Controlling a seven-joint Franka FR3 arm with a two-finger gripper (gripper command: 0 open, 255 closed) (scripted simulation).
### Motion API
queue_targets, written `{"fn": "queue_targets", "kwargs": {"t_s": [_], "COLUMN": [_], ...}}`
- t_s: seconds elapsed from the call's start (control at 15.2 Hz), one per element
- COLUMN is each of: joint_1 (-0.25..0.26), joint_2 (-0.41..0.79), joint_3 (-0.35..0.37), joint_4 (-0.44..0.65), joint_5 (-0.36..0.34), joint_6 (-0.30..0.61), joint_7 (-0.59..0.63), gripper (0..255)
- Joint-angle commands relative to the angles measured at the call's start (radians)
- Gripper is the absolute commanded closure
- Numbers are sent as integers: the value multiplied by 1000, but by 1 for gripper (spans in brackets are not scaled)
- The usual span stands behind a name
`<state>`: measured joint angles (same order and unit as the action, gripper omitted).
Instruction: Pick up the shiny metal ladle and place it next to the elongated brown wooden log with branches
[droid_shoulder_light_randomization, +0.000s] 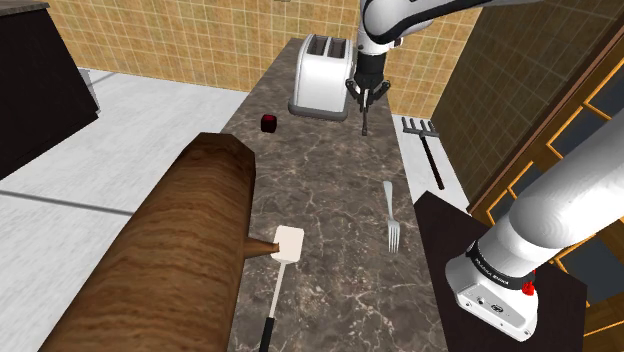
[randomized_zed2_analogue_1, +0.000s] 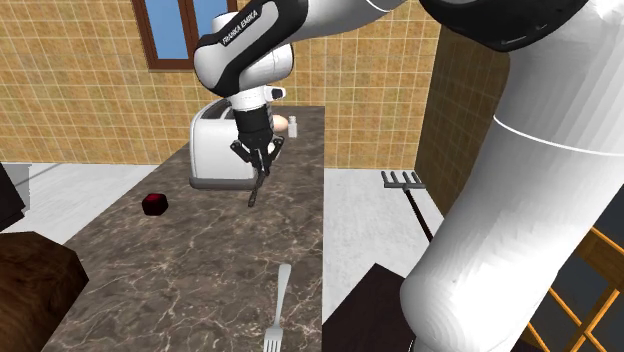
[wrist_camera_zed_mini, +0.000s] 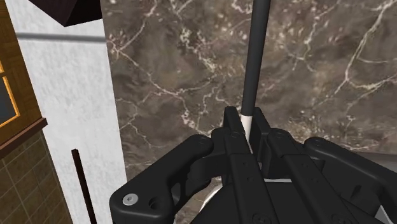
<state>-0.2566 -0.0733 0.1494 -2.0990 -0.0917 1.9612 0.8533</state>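
Ladle (randomized_zed2_analogue_1: 256, 185): aloft over the counter (droid_shoulder_light_randomization: 330, 190), before the toaster (droid_shoulder_light_randomization: 322, 72), slim dark handle hanging down.
Pincer (wrist_camera_zed_mini: 247, 122): clamped on the handle's top.
Handling: stiff, light, slick; bowl probably hidden inside the grip.
Log (droid_shoulder_light_randomization: 185, 240): well apart.

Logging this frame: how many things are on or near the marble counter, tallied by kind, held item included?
Long-handled utensils: 4 (ladle in the end effector, fork, spatula, rake)
Toasters: 1
Logs: 1
Small dark red objects: 1
Small white items: 1
Total: at least 8
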Motion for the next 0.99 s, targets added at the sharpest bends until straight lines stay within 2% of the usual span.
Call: {"fn": "queue_targets", "kwargs": {"t_s": [0.0, 0.92], "joint_1": [0, 0], "joint_2": [-10, -38], "joint_3": [0, -1], "joint_4": [19, 178], "joint_5": [3, 11], "joint_6": [-30, -214], "joint_7": [-4, -23], "gripper": [255, 255]}}
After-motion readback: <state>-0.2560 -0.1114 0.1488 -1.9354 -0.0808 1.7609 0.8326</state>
